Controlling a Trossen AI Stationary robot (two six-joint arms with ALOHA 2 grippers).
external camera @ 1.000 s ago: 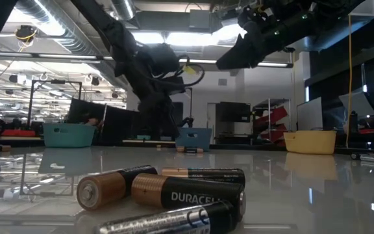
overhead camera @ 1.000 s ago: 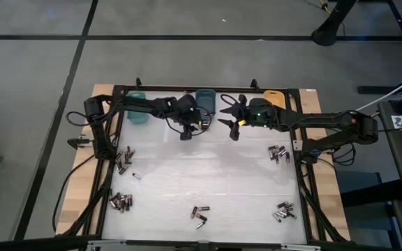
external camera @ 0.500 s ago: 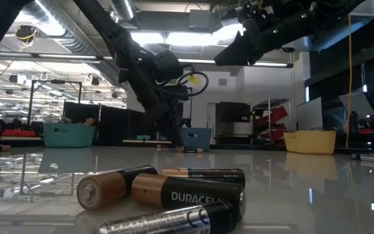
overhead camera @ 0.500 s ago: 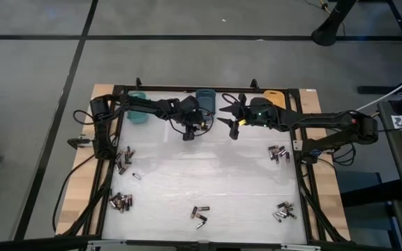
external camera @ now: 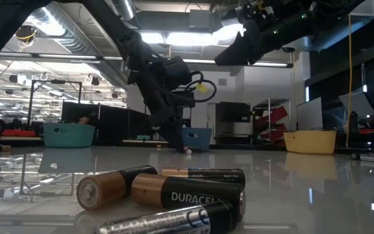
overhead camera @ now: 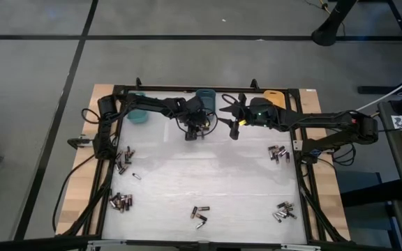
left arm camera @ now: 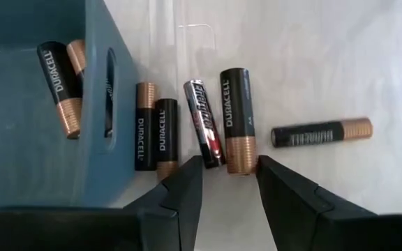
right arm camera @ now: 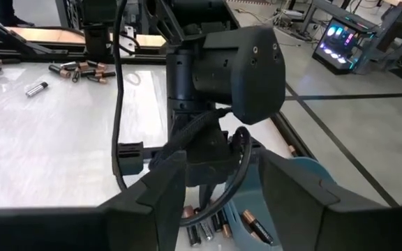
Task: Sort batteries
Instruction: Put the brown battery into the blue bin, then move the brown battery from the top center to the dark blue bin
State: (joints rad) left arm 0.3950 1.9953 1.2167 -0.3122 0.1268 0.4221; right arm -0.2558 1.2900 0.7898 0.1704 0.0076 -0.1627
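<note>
The batteries [left arm camera: 234,118] are mostly not sorted yet. The left gripper [left arm camera: 223,183] is down low at the table, just beside the blue bin [left arm camera: 26,104]. Its two fingers are open a little, with nothing held. Right in front of them lies a small row of batteries, and the end of one dark and copper battery sits just ahead of the gap between the fingers. One more battery [left arm camera: 321,132] lies off to the side, farther from the bin. Two batteries are already inside the blue bin, so a little of the job looks done. The right gripper [overhead camera: 233,120] hangs in the air close by, near the left gripper, with its fingers partly open and empty. From above, many small piles of batteries [overhead camera: 120,201] are far from both grippers, along the sides and the near edge of the table [overhead camera: 208,181]. The teal bin [overhead camera: 137,114] and the orange bin [overhead camera: 273,97] stand in the same row as the blue one. I think most of the sorting is still left to do.
</note>
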